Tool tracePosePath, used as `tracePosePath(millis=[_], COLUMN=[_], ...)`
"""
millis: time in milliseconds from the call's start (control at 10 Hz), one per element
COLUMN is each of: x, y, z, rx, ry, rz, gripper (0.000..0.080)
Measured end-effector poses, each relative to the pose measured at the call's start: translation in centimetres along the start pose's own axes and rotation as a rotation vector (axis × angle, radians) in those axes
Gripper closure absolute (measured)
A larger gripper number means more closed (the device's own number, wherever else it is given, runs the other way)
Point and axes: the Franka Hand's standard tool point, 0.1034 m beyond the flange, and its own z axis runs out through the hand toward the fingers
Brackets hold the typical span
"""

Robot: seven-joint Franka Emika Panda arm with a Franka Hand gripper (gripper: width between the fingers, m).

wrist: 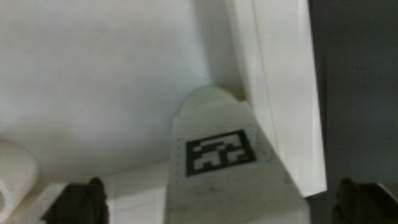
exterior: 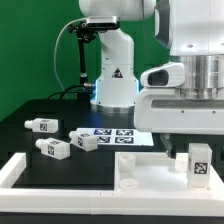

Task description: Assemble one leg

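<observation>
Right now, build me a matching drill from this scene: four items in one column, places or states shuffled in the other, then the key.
Items
1. leg by the gripper
2. marker board
3. three loose legs
4. gripper

Places or states
a. lies flat on the black table, in front of the robot base
b. open, a finger on either side of a leg, neither touching it
c. stands upright on the white panel
d. lie on the black table, at the exterior view's left

Pairs: 1-c, 2-a, 3-d, 4-b
</observation>
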Motion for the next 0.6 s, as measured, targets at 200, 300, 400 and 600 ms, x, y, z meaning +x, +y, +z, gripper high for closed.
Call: tracePosePath(millis=[200, 300, 400, 600], x=[0.01, 0.00, -0.02, -0.03], y=[0.03, 0.02, -0.01, -0.02], z=[0.01, 0.01, 0.03, 0.04], rx=[0.000, 0.000, 0.001, 0.001], ry=[0.000, 0.000, -0.001, -0.001], rz=[0.040, 0.104, 0.190, 0.327], gripper=[0.0422, 0.0516, 0.0516, 0.0515])
